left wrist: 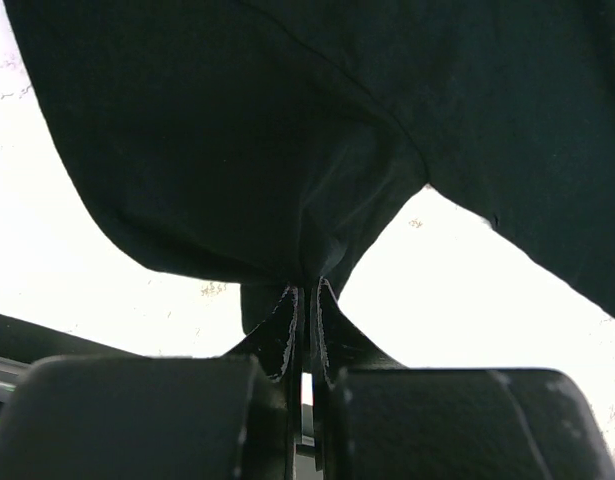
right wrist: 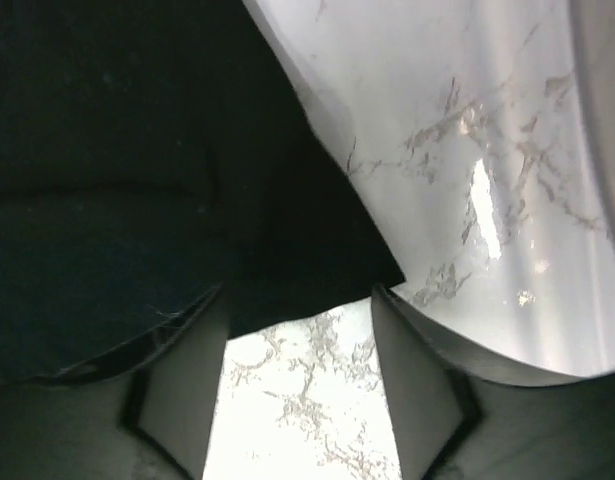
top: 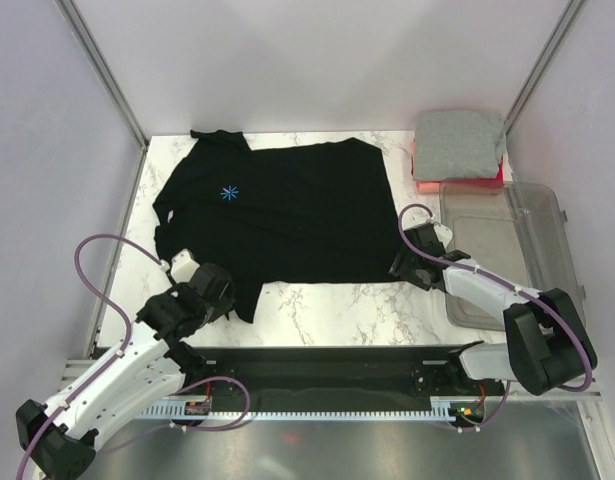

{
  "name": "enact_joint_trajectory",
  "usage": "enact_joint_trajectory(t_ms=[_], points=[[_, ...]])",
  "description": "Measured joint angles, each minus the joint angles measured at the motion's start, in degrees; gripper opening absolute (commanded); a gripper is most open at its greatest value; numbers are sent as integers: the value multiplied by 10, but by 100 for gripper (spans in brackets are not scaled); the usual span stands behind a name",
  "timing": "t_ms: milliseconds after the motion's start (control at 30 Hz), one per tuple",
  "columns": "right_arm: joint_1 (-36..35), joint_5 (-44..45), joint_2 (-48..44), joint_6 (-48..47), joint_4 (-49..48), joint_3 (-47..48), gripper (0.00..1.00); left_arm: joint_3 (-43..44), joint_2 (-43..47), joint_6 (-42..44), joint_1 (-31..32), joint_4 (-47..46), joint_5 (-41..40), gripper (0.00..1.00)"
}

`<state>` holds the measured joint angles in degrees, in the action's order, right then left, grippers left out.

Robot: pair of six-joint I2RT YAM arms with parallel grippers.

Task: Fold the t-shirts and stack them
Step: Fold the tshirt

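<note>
At the left, the left gripper [top: 213, 290] is clamped on the near-left corner of the black t-shirt [top: 287, 210]. The left wrist view shows its fingers [left wrist: 287, 320] pressed together with a pinch of the dark cloth [left wrist: 237, 130] gathered between them and lifted off the marble table [top: 327, 312]. The shirt lies spread flat across the middle of the table. Its collar end is close to the table's left edge and a sleeve reaches the far edge. Its near side leaves a bare strip of marble before the near edge. On the chest is a small blue star-shaped emblem [top: 228, 192], the only marking that can be made out. At the shirt's near-right corner sits the right gripper [top: 414, 262]. In the right wrist view [right wrist: 297, 300] its jaws stand apart, with the corner of the cloth [right wrist: 107, 150] reaching in between them and marble showing below. A narrow band of marble separates the shirt's right side from the clear plastic bin [top: 542, 215], which sits along the right edge. Beyond the bin, in the far-right corner, the grey t-shirt [top: 457, 140] rests folded on top of the red-pink t-shirt [top: 479, 183].
</note>
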<state>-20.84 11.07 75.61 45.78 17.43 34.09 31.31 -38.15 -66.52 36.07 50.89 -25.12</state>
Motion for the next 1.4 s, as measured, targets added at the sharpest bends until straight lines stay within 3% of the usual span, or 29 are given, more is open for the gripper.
enact_joint_trajectory(t_ms=[233, 400, 500, 833, 1400], points=[[0, 28, 27, 11, -11, 11, 31, -6, 1, 0, 0, 0, 0, 3], [0, 32, 27, 15, -12, 8, 18, -9, 5, 0, 0, 0, 0, 3], [0, 31, 27, 18, -16, 6, 0, -10, 10, 0, 0, 0, 0, 2], [-3, 19, -10, 20, 26, 0, 0, 14, 39, 1, 0, 24, 3, 2], [-17, -34, -218, -7, 223, 6, 0, 258, 25, 92, 0, 168, 71, 2]])
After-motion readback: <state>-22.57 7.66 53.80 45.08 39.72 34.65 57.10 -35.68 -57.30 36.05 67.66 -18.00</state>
